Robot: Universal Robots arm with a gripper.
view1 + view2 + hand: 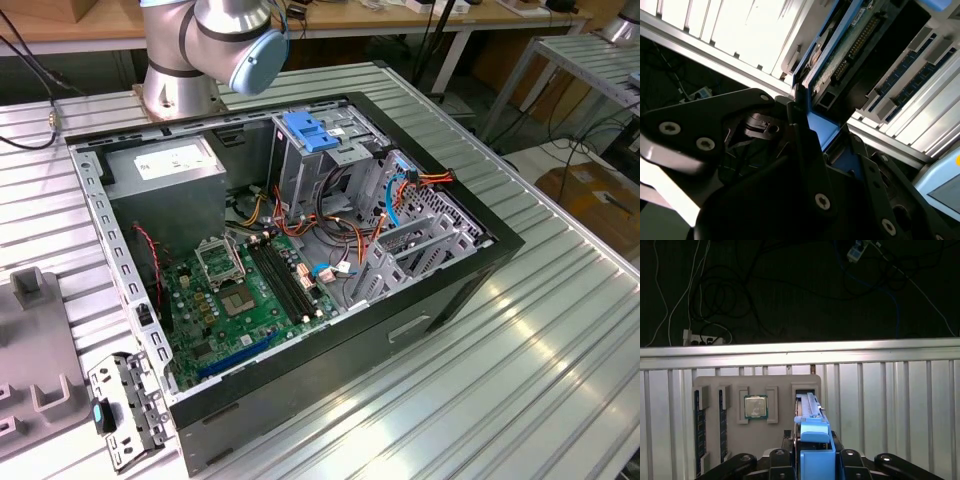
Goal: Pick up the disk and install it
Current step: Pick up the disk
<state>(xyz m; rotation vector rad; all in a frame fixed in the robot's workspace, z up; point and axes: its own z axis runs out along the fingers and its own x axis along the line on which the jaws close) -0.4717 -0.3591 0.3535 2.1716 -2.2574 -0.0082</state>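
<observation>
Blue-railed disk (815, 440) stands edge-on, clamped between the jaws (grey tray (755, 440) just beyond).

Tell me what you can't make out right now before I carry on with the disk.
Grip: the first wrist view's bottom edge cuts off the claw where it flanks the disk.
Label: there the disk is held edge-on in the jaws, face turned away.
The arm: cut off by the exterior view's top edge above its base.
The cage: its own walls and blue latch hide its inside, exterior view.
</observation>
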